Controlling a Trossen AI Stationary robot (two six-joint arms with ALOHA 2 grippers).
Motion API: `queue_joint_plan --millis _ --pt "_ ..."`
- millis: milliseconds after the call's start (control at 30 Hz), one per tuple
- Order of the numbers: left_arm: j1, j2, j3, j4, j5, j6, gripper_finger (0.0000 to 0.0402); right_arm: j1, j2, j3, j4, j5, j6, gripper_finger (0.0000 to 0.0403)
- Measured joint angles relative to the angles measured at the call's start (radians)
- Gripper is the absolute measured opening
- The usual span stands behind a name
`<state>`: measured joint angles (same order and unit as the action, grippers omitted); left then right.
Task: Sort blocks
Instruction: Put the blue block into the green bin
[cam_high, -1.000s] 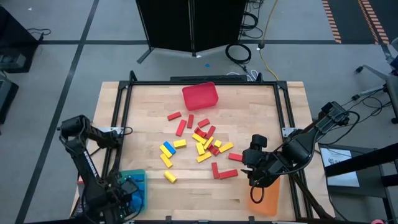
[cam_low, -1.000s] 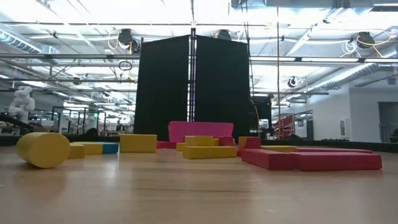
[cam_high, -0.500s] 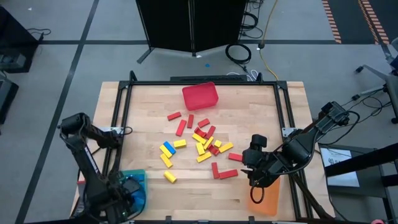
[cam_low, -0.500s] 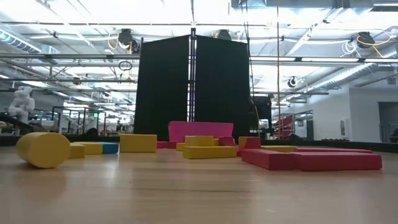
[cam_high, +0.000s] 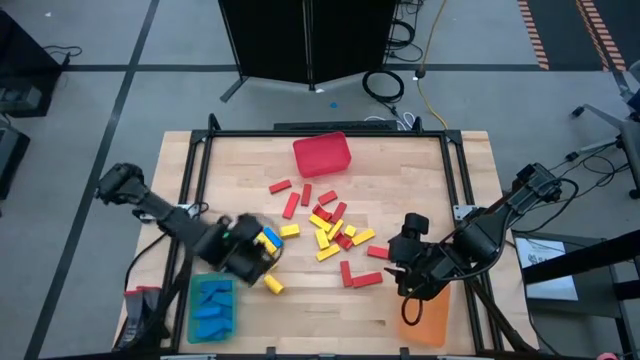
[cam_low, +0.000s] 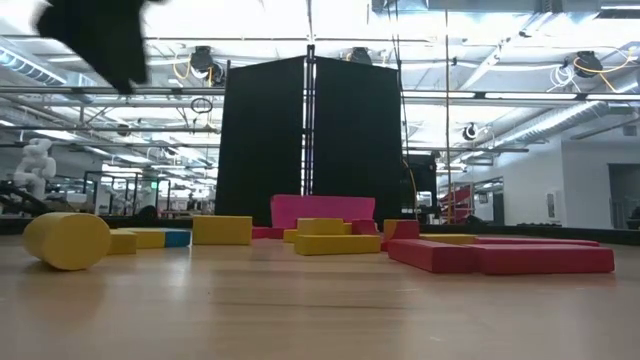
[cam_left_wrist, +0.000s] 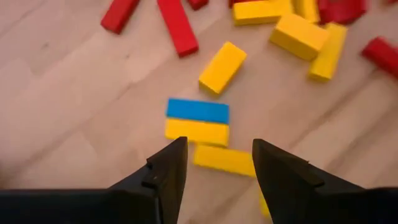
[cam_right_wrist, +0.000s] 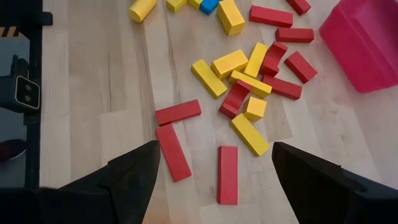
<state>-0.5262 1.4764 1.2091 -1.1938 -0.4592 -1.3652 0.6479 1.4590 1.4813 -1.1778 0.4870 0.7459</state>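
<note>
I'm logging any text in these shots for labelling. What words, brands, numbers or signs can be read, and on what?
None can be read in any view.
The blocks, the red bin, the blue bin and the orange bin show plain colour, no print.
The papers beside the table carry marks too small to read.
Room signs behind the table in the low view are too blurred.

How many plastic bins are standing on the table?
3: red bin at the far edge, teal bin near left corner, orange bin near right corner under the right gripper.
</note>
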Motion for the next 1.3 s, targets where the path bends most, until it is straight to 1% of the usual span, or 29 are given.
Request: queue_joint_plan --millis 100,167,233,333,500,667,833,933,1067,1300 --pt "0.117 0.026 0.000 0.099 0.074 0.238 0.0187 0.000 0.000 0.000 0.000 0.000 0.002 0.0306" --pt "0.170 0.042 0.000 0.158 0.099 0.348 0.0187 0.000 0.000 0.000 0.000 0.000 0.002 0.0306" --pt "0.213 0.058 0.000 0.185 0.114 0.424 0.0187 0.000 0.000 0.000 0.001 0.000 0.002 0.0306" --pt "0.257 0.085 -0.001 0.173 0.126 0.503 0.0187 0.000 0.000 0.000 0.002 -0.001 0.002 0.0306" --pt "0.278 0.128 -0.001 0.173 0.158 0.698 0.0187 0.000 0.000 0.000 -0.001 -0.011 0.001 0.0306" --pt "0.291 0.190 -0.002 0.174 0.197 0.725 0.0187 0.000 0.000 0.000 -0.002 -0.012 0.000 0.0306" --pt "0.288 0.242 -0.046 0.205 0.215 0.758 0.0187 0.000 0.000 0.000 -0.002 -0.014 0.002 0.0306" --pt "0.290 0.265 -0.067 0.215 0.215 0.824 0.0187 0.000 0.000 0.000 -0.003 -0.017 0.002 0.0306" --pt "0.290 0.279 -0.091 0.280 0.222 0.876 0.0187 0.000 0.000 0.000 -0.004 -0.017 0.002 0.0306" --pt "0.296 0.295 -0.147 0.422 0.238 0.878 0.0187 0.000 0.000 0.000 -0.006 -0.021 0.002 0.0306"
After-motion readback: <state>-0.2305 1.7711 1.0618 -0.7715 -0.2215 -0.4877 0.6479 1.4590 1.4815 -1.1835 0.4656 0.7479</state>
